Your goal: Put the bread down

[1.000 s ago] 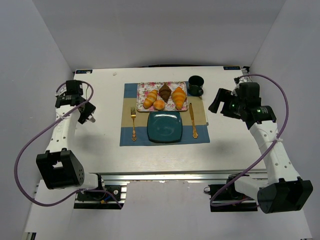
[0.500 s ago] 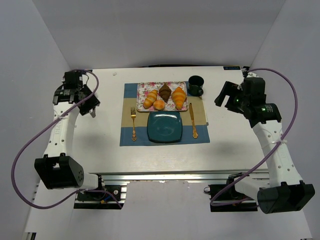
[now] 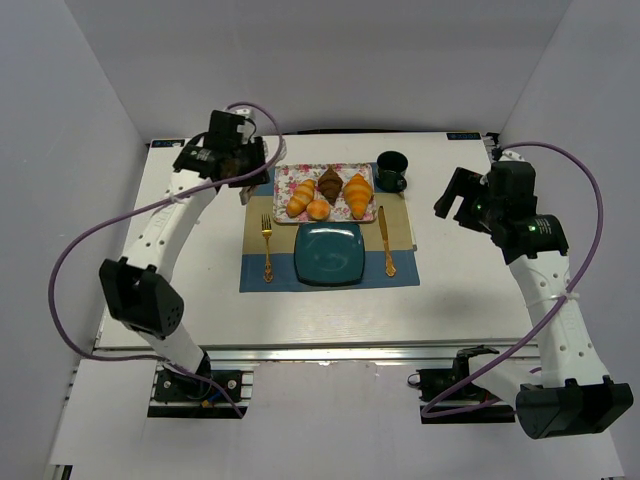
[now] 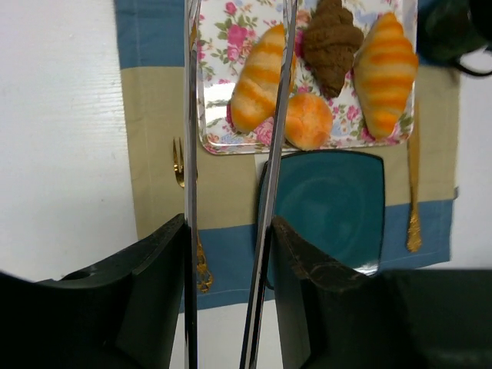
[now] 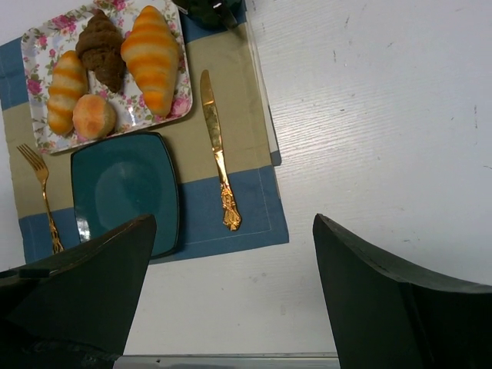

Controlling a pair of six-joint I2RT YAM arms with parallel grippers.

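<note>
Left jaws have swung to the floral tray's [image 3: 290,175] left edge, narrowly parted, holding metal tongs, poised for the striped roll [image 3: 300,198]; right jaws wide, empty.

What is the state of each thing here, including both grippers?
elongated roll: lying on the floral tray, not held.
round bun: on the tray beside the roll, not held.
chocolate croissant: on the tray.
golden croissant: on the tray.
teal plate: empty.
cup: upright; contents not visible.
left gripper: partly open, holding metal tongs, left of the tray.
right gripper: open, empty.
</note>
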